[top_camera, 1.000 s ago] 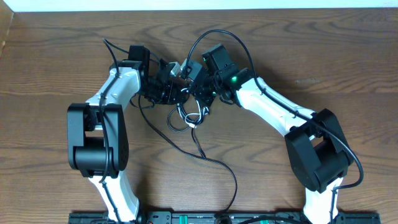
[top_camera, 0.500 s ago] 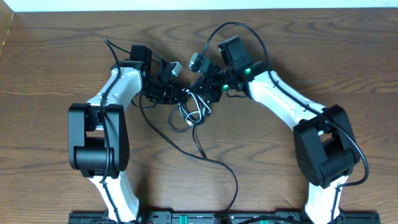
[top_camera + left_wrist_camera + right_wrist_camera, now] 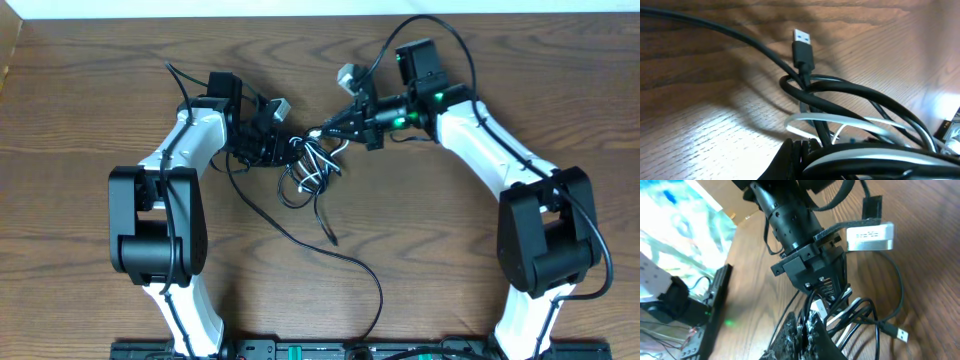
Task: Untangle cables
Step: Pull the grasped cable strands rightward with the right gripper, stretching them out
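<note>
- Cables [image 3: 310,172] are gathered in one knot at the middle of the surface [image 3: 90,90], between the two arms. Black cords and a white one are looped through each other there.
- On the left, the left pincer [image 3: 283,150] is pressed together on a bunch of strands at the knot's left side. In the left wrist view, black and white loops are seen running straight into its fingers. This grip is judged to be an anchor, so that the knot cannot slide when it is pulled from the other side.
- In the middle, the white cord [image 3: 830,117] is laid among the black loops. A black USB plug [image 3: 801,42] lies free on the wood just beside the knot, its cord threaded through a black loop.
- From under the left pincer, a long black cord [image 3: 375,290] is trailed slack toward the near edge, held by nothing.
- On the right, the right pincer [image 3: 325,132] is pinching strands at the knot's upper right. One looks white, but which cords exactly cannot be told. The opposed grips are judged to be meant to draw the loops apart.
- The cables are not yet separated.
</note>
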`<action>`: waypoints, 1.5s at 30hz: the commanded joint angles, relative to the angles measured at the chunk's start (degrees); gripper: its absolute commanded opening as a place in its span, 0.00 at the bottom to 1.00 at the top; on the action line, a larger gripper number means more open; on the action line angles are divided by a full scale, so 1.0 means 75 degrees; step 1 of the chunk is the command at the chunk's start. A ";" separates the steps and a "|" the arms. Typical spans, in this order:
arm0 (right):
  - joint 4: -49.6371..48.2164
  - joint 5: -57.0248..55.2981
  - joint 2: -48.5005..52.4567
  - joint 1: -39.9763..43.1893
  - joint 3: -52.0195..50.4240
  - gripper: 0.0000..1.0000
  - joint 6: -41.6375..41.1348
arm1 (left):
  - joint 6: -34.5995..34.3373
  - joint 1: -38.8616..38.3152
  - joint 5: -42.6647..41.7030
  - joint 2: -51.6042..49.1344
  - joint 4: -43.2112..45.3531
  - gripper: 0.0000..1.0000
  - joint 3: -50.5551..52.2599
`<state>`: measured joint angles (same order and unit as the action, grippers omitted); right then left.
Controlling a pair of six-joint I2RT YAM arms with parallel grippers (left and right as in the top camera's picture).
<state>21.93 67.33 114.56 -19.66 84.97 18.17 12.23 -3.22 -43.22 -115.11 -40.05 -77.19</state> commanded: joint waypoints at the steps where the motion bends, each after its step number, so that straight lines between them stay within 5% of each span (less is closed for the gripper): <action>1: -0.0076 0.1687 -0.0332 0.0393 0.0012 0.01 -0.0108 | -0.0047 0.0076 0.0344 -0.0085 -0.0015 0.07 -0.0140; 11: -0.0085 0.1973 -0.0332 0.1049 0.0012 0.01 -0.0583 | -0.0047 0.0076 0.0344 -0.0085 -0.0015 0.07 -0.0140; 25: 0.0289 -0.3273 -0.0329 0.0507 0.0012 0.01 -0.2588 | -0.0050 0.0076 0.0408 -0.0085 -0.0015 0.08 -0.0140; 34: 0.0991 -0.6508 -0.0312 0.0259 0.0012 0.01 -0.3319 | -0.0889 0.0076 0.1705 -0.0085 0.0032 0.08 -0.0140; 45: 0.1145 -0.8192 -0.0157 0.0157 0.0000 0.01 -0.3666 | -0.1632 0.0085 0.2736 -0.0085 0.0029 0.07 -0.0140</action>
<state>29.93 16.56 114.08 -18.96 84.90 -7.25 2.57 -3.18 -27.79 -115.11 -39.59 -77.19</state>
